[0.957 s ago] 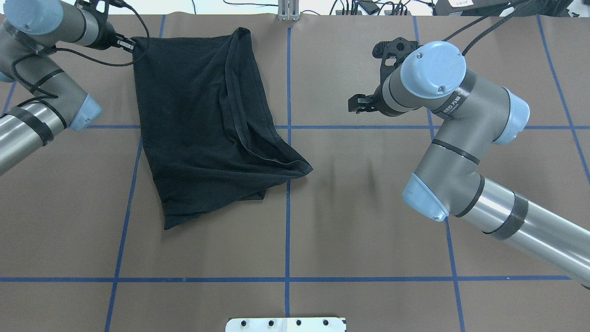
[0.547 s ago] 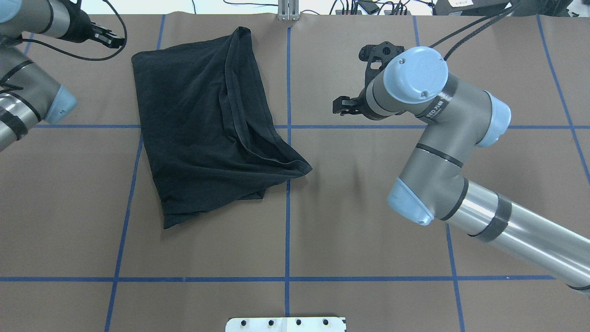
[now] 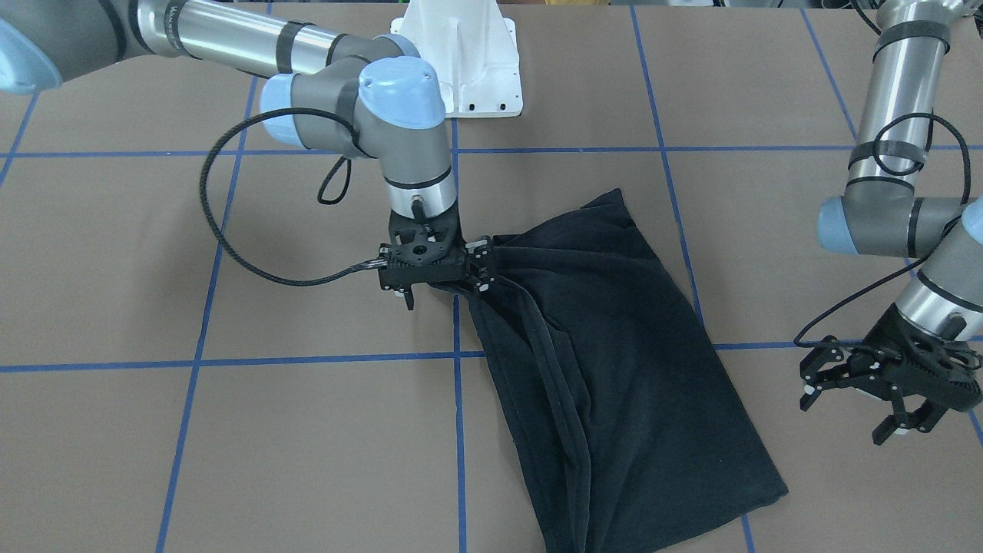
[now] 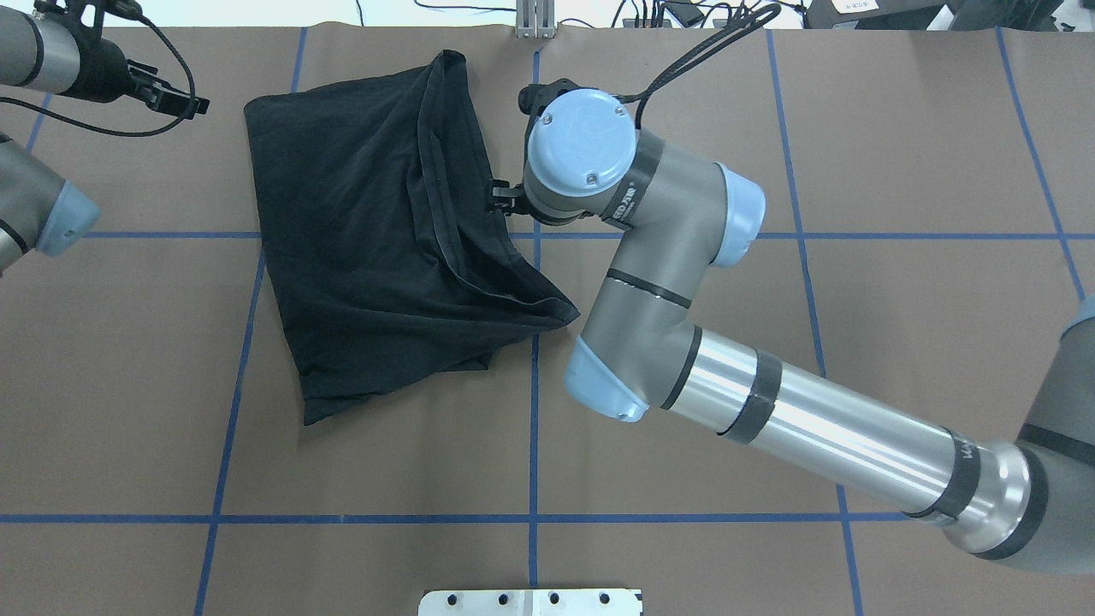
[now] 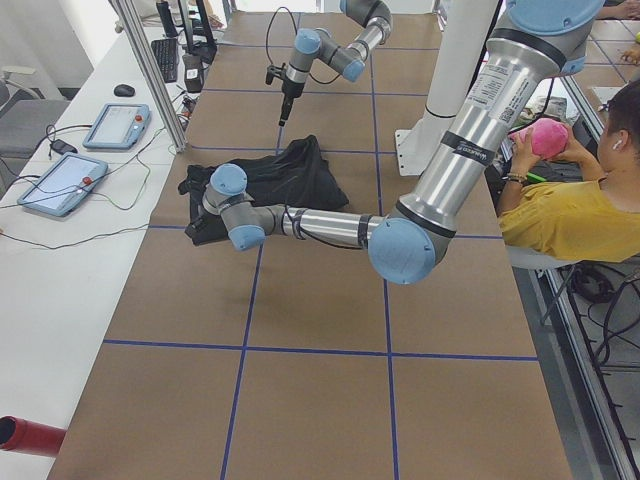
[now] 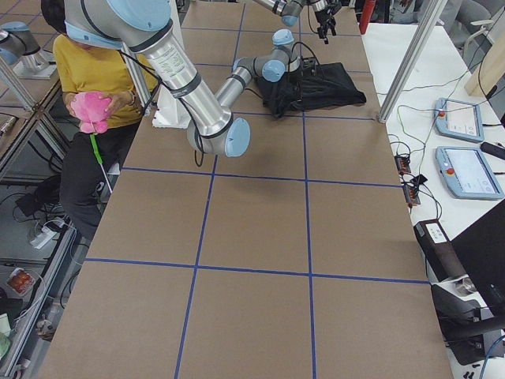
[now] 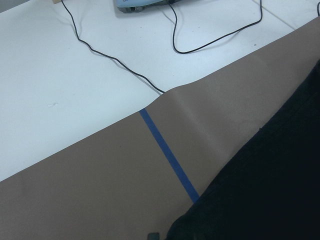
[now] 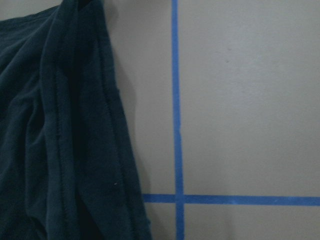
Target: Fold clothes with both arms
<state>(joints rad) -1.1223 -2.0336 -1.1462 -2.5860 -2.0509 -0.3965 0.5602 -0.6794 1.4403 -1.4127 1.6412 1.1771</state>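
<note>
The right gripper (image 3: 478,266) had been brought across to the T-shirt's (image 3: 614,346) edge, jaws spread, shown in several views; the left gripper (image 3: 845,411) was likewise spread.

Right arm (image 4: 813,428) stretched over the table (image 4: 684,513) toward its far-edge middle, wrist down, right gripper (image 3: 478,266) low, jaws parted; left arm (image 3: 891,100) bent by far left corner, left gripper (image 3: 852,393) splayed wide.

Even bright overhead light, soft shadows; right wrist view dim, bluish.
</note>
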